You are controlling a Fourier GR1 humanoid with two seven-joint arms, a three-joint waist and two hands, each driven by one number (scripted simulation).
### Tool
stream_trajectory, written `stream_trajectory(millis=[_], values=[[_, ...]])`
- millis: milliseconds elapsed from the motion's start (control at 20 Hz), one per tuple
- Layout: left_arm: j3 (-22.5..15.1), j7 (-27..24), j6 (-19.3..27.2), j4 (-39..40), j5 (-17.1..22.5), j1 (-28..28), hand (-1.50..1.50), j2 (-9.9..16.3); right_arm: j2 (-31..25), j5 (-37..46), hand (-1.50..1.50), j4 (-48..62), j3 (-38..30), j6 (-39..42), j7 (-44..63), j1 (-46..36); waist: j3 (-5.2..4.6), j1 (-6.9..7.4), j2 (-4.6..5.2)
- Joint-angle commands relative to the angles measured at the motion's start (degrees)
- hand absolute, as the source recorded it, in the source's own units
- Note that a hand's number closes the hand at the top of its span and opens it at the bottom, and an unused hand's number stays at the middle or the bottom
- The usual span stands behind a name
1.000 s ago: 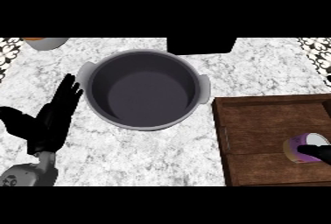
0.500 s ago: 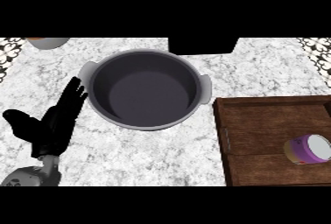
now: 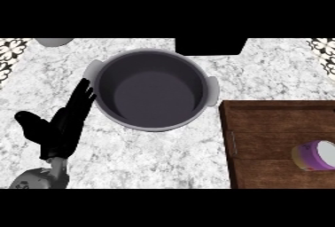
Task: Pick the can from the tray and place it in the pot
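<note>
With the purple, cream-topped can (image 3: 317, 155) lying tipped on the brown wooden tray (image 3: 262, 133) at the table's right edge, the right robot hand, unseen here, should close around its side, while the left robot hand (image 3: 62, 126) rests open-fingered beside the grey metal pot (image 3: 104, 111).

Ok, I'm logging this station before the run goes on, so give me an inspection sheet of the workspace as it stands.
Surface: marble counter, white with grey veins.
Job's things: can lying on its side on the wooden tray; grey pot holds nothing.
Clutter: grey object and black object at the far edge.
Hands: left hand open, left of the pot; right hand not in view.
Cables: nothing seen.
Surroundings: patterned strips at the counter's far corners.
</note>
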Motion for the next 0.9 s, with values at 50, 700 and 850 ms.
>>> stream_trajectory(millis=[50, 700, 850], values=[[1.34, 1.61, -0.88, 1.73, 0.22, -2.18, 0.0, -0.46, -1.22, -2.24, -1.5, -4.75, -2.14, 6.02, 11.93, 0.19, 0.03, 0.44, 0.11], [0.82, 1.67, -2.84, -1.73, -2.89, 0.68, 0.0, -2.89, 5.47, 13.2, -1.5, -0.02, 11.82, 10.46, 19.24, -9.92, 0.11, 1.56, 0.24], [4.12, 3.2, -4.37, -0.17, -1.63, -1.23, 0.0, -2.34, 10.37, 19.27, -1.5, -2.52, 11.71, 10.57, 18.67, -8.91, 0.12, 1.14, 0.17]])
